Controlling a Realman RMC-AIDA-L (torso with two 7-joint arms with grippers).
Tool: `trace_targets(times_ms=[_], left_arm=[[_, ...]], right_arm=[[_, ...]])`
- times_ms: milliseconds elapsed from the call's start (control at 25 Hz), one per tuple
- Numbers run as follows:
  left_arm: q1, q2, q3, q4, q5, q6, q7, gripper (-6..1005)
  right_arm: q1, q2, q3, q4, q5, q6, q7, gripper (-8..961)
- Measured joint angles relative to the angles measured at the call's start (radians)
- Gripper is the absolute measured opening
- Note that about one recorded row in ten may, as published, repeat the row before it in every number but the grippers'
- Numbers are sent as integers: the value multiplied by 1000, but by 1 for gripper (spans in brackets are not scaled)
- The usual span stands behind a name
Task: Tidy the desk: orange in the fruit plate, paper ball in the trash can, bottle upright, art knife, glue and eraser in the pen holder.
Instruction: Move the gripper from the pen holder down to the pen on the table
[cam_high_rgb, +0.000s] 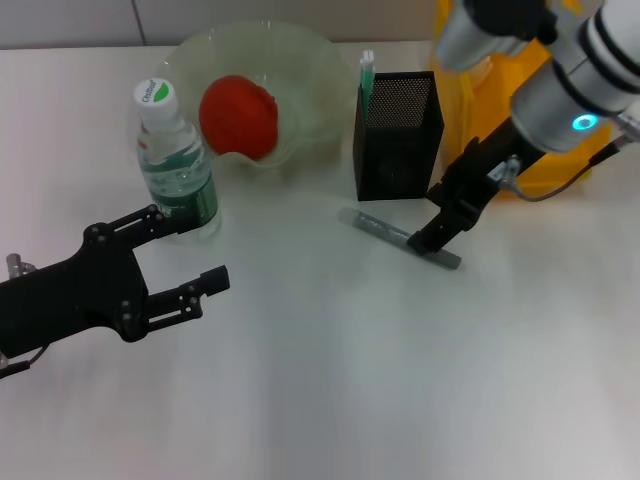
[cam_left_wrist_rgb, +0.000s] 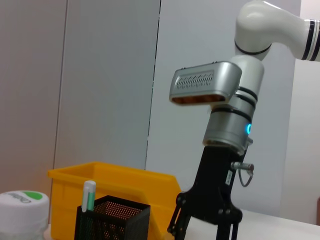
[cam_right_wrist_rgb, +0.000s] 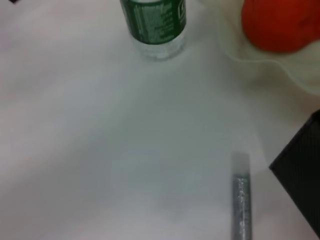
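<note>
Risk: your right tool (cam_high_rgb: 432, 240) stands over the near end of the art knife (cam_high_rgb: 398, 235), which lies flat on the surface (cam_high_rgb: 330, 380) just in front of the pen holder (cam_high_rgb: 396, 135). Its fingers are spread. A thin, flat knife may slip or pivot if pinched at its tip, and a tilted carry could knock it against the pen holder's rim.

Your left tool (cam_high_rgb: 165, 265) hangs spread and empty, well left of the pen holder, just in front of the bottle (cam_high_rgb: 175, 160); a stray move could topple the bottle.

Count:
- art knife: one, on the surface
- pen holder: one, with one green-and-white stick (cam_high_rgb: 366, 72) inside
- bottle: one, upright, left of the pen holder
- orange (cam_high_rgb: 238, 116): one, in the fruit plate (cam_high_rgb: 310, 60), left of the pen holder
- yellow bin (cam_high_rgb: 470, 90): one, right of the pen holder
- paper ball, eraser: none visible
</note>
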Motion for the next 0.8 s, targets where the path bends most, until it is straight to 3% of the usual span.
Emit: trace_targets(times_ms=[400,600,800], left_arm=[[-1,0,0,0,-2,-4,1,769],[-1,0,0,0,-2,-4,1,769],[1,0,0,0,-2,-4,1,768]], right_arm=[[57,9,-57,185,15,164,-14,747],[60,10,-133,215,63,217,-15,746],[59,10,-142,218,73,225,-15,746]])
